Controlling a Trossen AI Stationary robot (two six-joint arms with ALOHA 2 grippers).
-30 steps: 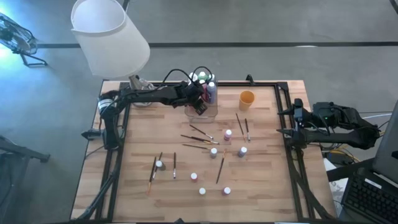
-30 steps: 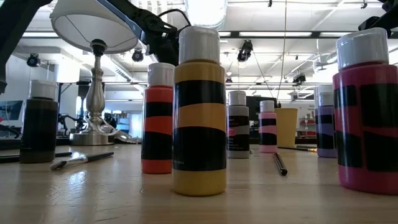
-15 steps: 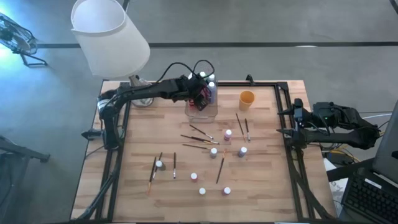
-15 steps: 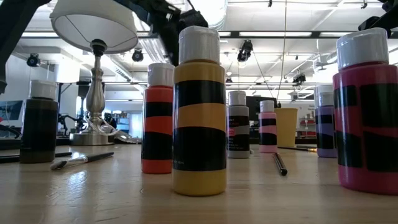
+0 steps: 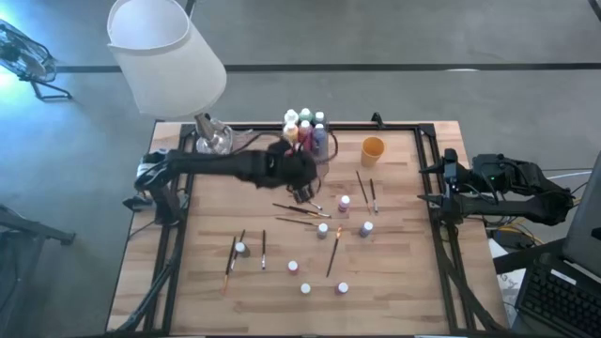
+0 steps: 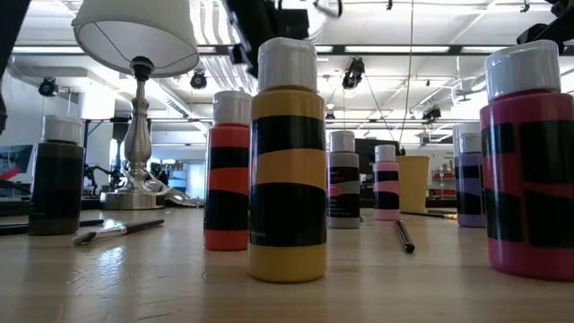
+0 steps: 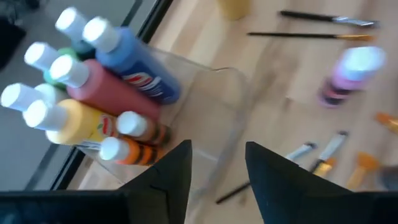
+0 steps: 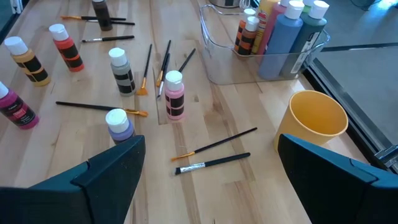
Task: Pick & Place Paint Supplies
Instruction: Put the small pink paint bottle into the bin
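**Wood table, brushes just ahead of the left gripper**

Wood shows bare between the fingers of the left gripper [image 7: 217, 148]; they stand moderately apart and hold nothing. It hangs over the middle of the table, on the near side of the clear plastic box [image 7: 219, 93]. Closest to it are two thin paintbrushes [image 5: 302, 205], lying just toward the table's front edge from the fingers. Their long axes run roughly side to side, slightly slanted, so I judge the jaws would need to straddle a handle across its width. Just past them stands a pink paint bottle [image 5: 345, 203], upright, with more bottles and brushes scattered toward the front. The left arm is much the nearer to all of these. The right gripper [image 8: 211, 152] waits at the table's right edge, spread wide and empty.

Behind the left gripper, the box already holds a cluster of white-capped bottles [image 7: 93, 93]. The blue one carries a red-and-white label whose writing cannot be read. The loose bottles show only black bands
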